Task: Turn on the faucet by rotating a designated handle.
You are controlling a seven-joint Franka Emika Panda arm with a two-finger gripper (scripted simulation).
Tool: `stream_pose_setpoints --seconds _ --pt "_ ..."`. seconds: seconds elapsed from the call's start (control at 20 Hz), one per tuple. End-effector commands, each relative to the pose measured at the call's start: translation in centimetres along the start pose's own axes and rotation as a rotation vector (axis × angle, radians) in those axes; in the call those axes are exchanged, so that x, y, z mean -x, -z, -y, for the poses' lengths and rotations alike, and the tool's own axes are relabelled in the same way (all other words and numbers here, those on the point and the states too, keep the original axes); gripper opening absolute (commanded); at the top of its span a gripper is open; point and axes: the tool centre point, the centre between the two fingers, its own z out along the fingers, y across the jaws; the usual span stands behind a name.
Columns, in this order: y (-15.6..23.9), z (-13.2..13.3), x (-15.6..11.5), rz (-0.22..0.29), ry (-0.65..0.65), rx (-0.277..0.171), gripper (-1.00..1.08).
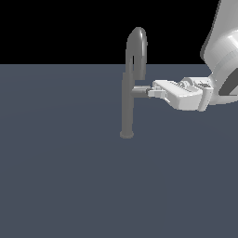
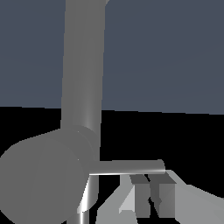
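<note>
The faucet is a slim grey column on a small round base, with an arched spout on top. The handle is a short grey cylinder sticking out of the column toward the exterior view's right. My gripper lies level and its fingertips meet the handle's free end. In the wrist view the column runs up the frame left of centre, with a big rounded grey part close to the camera. My fingers sit close together with nothing between them, so my gripper is shut and empty.
The faucet stands on a flat dark blue-grey floor. The white arm comes in from the exterior view's upper right. A thin grey bar crosses the wrist view just beyond my fingers.
</note>
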Motion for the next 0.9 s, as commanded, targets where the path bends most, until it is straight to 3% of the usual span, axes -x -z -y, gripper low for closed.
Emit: stream_pose_setpoints --seconds 0.0,0.5,0.55,0.6,0.85 --pt "0.0 0.0 0.0 0.000 0.000 0.000 -1.00" --pt "0.0 0.6 -5.3 0.003 -0.038 -0.007 -1.00" --pt "0.0 0.6 -5.3 0.003 -0.038 -0.007 -1.00" --pt "0.0 1.4 -1.6 0.005 0.021 0.010 -1.00" --pt "0.0 2.1 -3.7 0.004 -0.001 0.004 -1.00"
